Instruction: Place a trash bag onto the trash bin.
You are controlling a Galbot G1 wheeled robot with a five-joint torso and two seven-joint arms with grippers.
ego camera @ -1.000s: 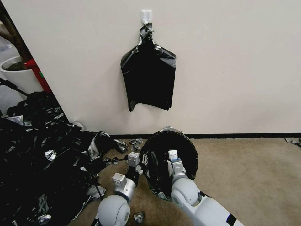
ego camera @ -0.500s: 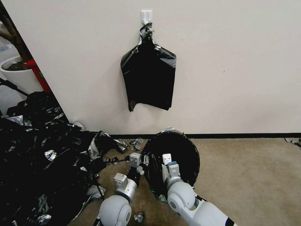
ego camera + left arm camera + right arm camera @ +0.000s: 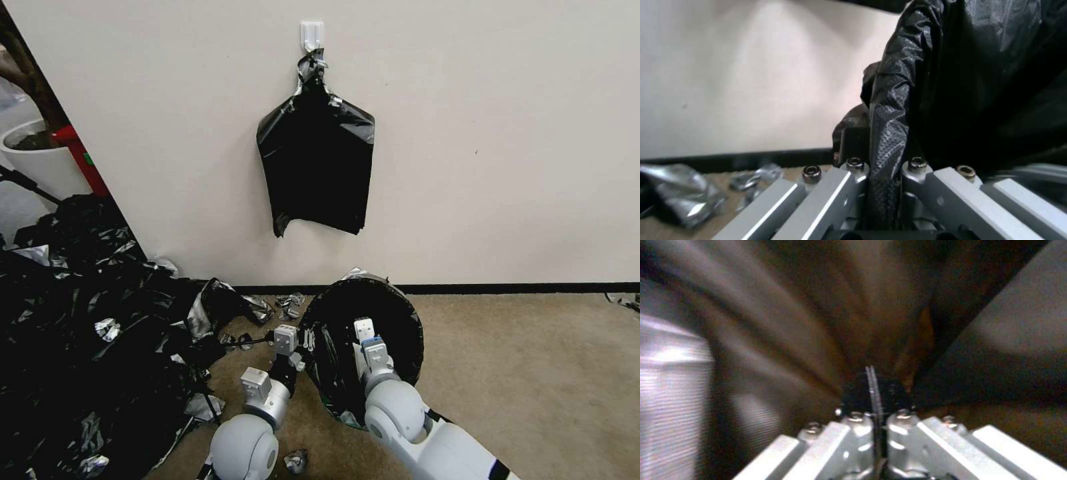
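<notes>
The trash bag (image 3: 393,320) stands as a round, open black mouth on the carpet near the wall. The trash bin is hidden under its film. My left gripper (image 3: 303,340) is at the mouth's left rim. In the left wrist view this gripper (image 3: 885,156) is shut on a wrinkled fold of the trash bag (image 3: 951,83). My right gripper (image 3: 364,321) reaches down inside the mouth. In the right wrist view it (image 3: 872,396) is starting to open, a thin edge of film between its fingers, with dark bag wall (image 3: 809,306) all around.
A flat sheaf of black bags (image 3: 317,160) hangs from a white wall hook (image 3: 311,33). A broad black plastic heap (image 3: 87,320) covers the floor at left, with a white planter (image 3: 40,160) behind it. Silver scraps (image 3: 288,307) lie nearby. Bare carpet (image 3: 533,373) lies to the right.
My right gripper drew back and left inside the bag half a second ago, widening the mouth, then returned forward. The left arm stayed put.
</notes>
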